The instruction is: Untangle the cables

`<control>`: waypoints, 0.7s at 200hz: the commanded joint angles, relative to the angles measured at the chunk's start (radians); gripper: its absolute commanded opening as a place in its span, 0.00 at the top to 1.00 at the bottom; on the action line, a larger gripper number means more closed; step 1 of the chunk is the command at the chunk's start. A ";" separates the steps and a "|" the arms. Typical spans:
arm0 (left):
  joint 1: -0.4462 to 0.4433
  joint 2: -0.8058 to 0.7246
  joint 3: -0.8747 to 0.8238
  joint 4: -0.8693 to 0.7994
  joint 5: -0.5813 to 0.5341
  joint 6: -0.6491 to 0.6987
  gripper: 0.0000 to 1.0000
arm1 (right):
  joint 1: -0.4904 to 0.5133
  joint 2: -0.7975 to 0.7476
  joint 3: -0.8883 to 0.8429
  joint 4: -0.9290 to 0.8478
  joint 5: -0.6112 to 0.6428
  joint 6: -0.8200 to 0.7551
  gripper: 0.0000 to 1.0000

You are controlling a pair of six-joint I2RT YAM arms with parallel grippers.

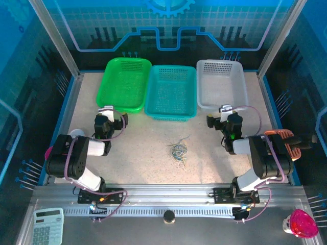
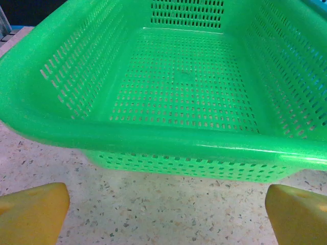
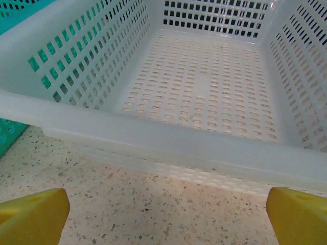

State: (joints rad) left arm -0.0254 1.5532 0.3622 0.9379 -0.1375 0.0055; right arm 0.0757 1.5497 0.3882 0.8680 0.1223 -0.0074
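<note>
Both grippers stood released, with nothing held. The left gripper [image 1: 113, 113] had its yellow fingertips [image 2: 30, 214] spread wide just short of the green basket [image 2: 153, 140]. The right gripper [image 1: 220, 113] was equally wide, facing the white basket [image 3: 153, 135].

The cables [image 1: 178, 150] lay in one small knot on the desk [image 1: 138, 153]. It sat behind both grippers, toward the arm bases: to the right of the left gripper, to the left of the right one, and roughly midway between them. Neither gripper touched it.

The step in hand looked like the first approach. To do it well, each gripper would need to turn back from its basket and come down over the knot from its own side. The wires appeared very thin, so the jaws should narrow before contact. One gripper should pinch a single loose end at the edge of the bundle. The other gripper would best pin the rest flat. A slow, low pull outward should free a strand without tightening the knot or dragging the whole bundle along.
</note>
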 commanded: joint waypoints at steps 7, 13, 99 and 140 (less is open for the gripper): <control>0.009 0.004 0.021 -0.005 0.013 -0.006 0.01 | -0.004 -0.014 0.014 0.009 -0.002 0.003 0.00; 0.009 0.004 0.021 -0.005 0.013 -0.005 0.01 | -0.004 -0.013 0.014 0.009 -0.002 0.003 0.00; 0.009 0.005 0.022 -0.009 0.016 -0.006 0.01 | -0.004 -0.014 0.014 0.009 -0.002 0.003 0.00; 0.012 0.004 0.025 -0.014 0.019 -0.008 0.01 | -0.013 -0.014 0.015 0.003 -0.027 0.009 0.00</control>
State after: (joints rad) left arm -0.0242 1.5532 0.3645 0.9237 -0.1356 0.0021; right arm 0.0753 1.5497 0.3882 0.8677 0.1135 -0.0074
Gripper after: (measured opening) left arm 0.992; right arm 0.996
